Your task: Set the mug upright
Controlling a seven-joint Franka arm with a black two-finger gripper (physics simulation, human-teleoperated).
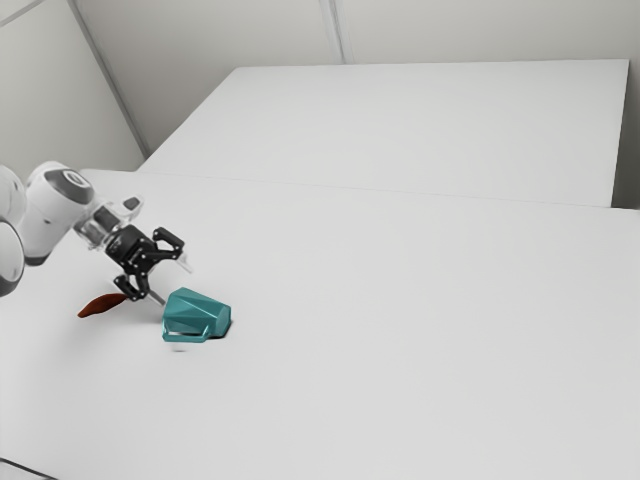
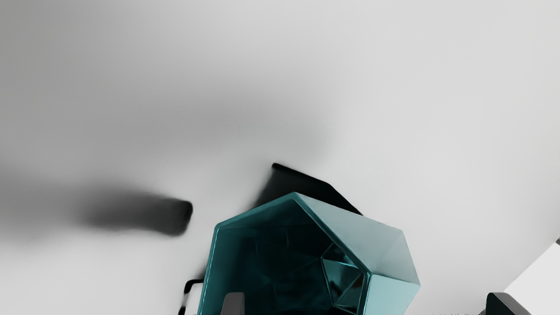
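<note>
A teal faceted mug (image 1: pixel 196 314) lies on its side on the table, with its handle toward the exterior view's bottom edge. The black gripper (image 1: pixel 172 282) is just above and beside the mug's mouth, toward the exterior view's left, its fingers spread wide. In the wrist view the mug (image 2: pixel 385 249) shows its open mouth and dark inside toward the hand. One finger of the gripper (image 2: pixel 364 304) overlaps the mouth and the other stands past the mug's outer side; it is open. Whether a finger touches the mug I cannot tell.
A reddish-brown, leaf-shaped object (image 1: pixel 102 305) lies on the white table (image 1: pixel 400 330) beneath the gripper, toward the exterior view's left. Behind is another large white surface (image 1: pixel 400 130). A thin dark line (image 1: pixel 28 468) crosses the exterior view's lower left corner.
</note>
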